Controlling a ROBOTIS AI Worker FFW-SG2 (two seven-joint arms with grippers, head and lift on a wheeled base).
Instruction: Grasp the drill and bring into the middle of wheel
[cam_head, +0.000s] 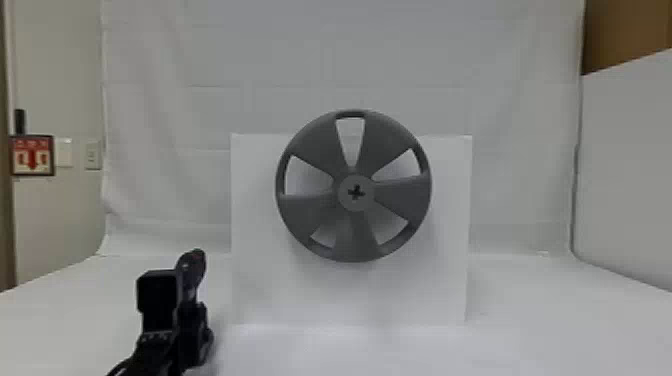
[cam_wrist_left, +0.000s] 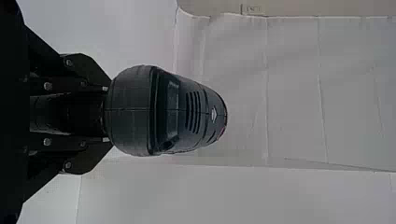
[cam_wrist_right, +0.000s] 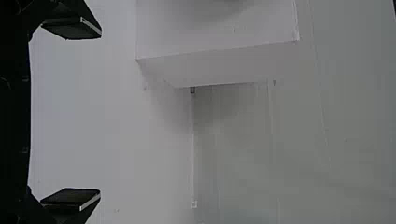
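In the head view my left gripper (cam_head: 194, 320) is at the lower left, with the dark drill (cam_head: 192, 267) rising above it. Shut on the drill's lower part, the left gripper (cam_wrist_left: 103, 113) shows in its wrist view, where the drill's rounded black body (cam_wrist_left: 187, 112) extends beyond the fingers. A grey wheel (cam_head: 310, 212) with wide spokes stands upright near the middle; its hub (cam_head: 367, 194) has a dark cross-shaped opening. The drill is left of the wheel and lower, apart from it in the head view. Spread wide, my right gripper (cam_wrist_right: 91, 113) has nothing between its fingers.
Behind the wheel stands a white box-like panel (cam_head: 260, 280) on a white-covered table (cam_head: 540, 325). The right wrist view shows that white stand (cam_wrist_right: 219, 65) beyond the right fingers. A white cloth backdrop (cam_head: 210, 120) hangs behind.
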